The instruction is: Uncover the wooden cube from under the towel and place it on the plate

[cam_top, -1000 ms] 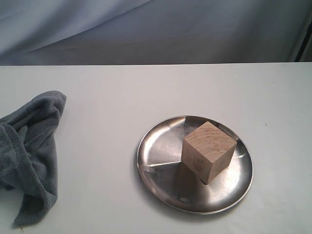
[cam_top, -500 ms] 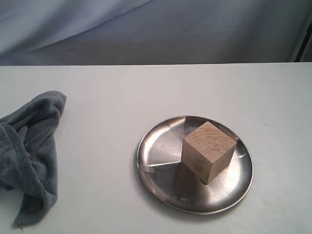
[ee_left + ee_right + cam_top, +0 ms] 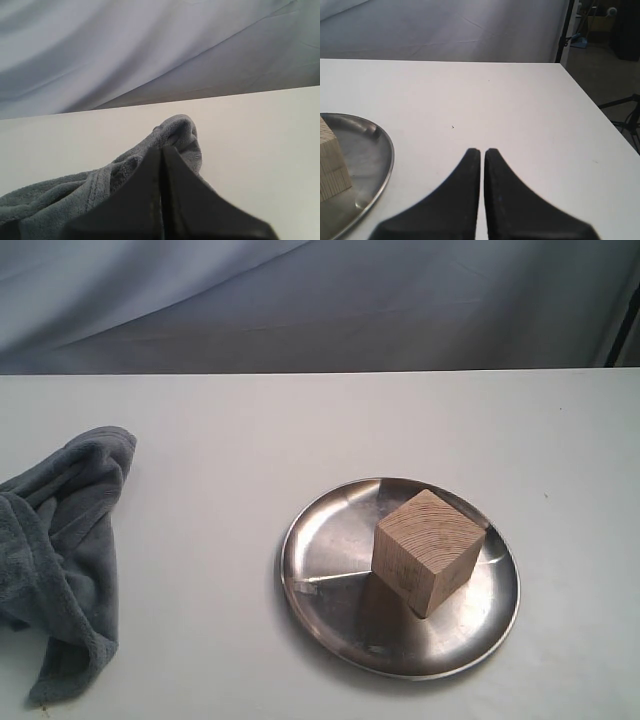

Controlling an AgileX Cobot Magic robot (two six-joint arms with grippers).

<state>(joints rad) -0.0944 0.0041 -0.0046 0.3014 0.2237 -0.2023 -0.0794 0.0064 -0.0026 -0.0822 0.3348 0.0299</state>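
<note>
The wooden cube point(image 3: 425, 551) stands uncovered on the steel plate point(image 3: 320, 580), a little right of the plate's middle. In the right wrist view a corner of the cube point(image 3: 331, 165) and the plate's rim point(image 3: 382, 170) show off to one side of my right gripper point(image 3: 482, 151), which is shut with nothing in it. The dark grey-blue towel point(image 3: 62, 550) lies crumpled at the table's left edge. My left gripper point(image 3: 161, 149) is shut and empty, with the towel point(image 3: 100, 185) just beyond its tips. Neither gripper appears in the exterior view.
The white table point(image 3: 250, 430) ends at a back edge against a grey cloth backdrop point(image 3: 320, 300). In the right wrist view the table's side edge point(image 3: 600, 105) drops to the floor, where a dark stand point(image 3: 625, 120) is.
</note>
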